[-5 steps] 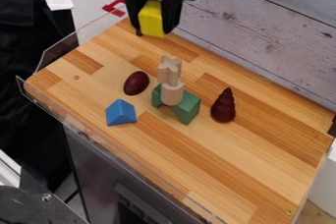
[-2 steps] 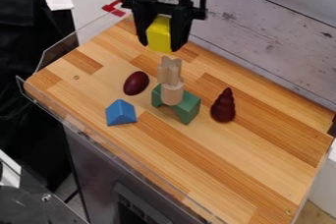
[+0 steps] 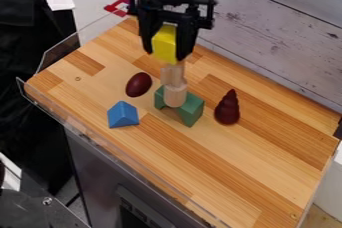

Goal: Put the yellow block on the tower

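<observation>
Black jaws (image 3: 167,54) grip a yellow block (image 3: 164,44), pointing down over a tower (image 3: 175,86) set inward from the bench's (image 3: 220,159) edges.

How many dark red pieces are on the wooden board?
2. One, egg-shaped, lies in the picture's left half, just beyond the blue block; the other, a ridged cone, stands right of the tower. A small one could hide behind the tower.

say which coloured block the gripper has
The yellow block, held in the gripper; the blue wedge lies on the table and the green arch is the base of the tower.
</observation>
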{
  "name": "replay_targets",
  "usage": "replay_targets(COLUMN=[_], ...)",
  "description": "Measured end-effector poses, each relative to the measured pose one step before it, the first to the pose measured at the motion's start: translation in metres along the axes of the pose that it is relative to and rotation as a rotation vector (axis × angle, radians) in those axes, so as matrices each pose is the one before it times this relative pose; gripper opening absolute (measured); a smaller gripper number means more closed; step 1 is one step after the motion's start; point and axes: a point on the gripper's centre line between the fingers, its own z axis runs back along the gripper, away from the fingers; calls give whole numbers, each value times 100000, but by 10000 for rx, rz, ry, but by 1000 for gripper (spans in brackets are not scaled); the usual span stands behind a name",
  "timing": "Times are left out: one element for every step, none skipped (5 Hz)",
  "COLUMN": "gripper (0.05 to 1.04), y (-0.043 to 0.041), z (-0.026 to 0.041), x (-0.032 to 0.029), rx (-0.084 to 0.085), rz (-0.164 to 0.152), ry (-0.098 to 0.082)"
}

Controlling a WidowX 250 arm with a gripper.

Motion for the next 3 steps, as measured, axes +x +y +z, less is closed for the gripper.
replay_targets(gripper=[585, 585, 585], y=[-28, -295, -251], z=[-90, -191, -74], x=[-380, 97, 126], rx=[-13, 22, 32], rz=[-21, -82, -61], ry=[-121, -94, -96])
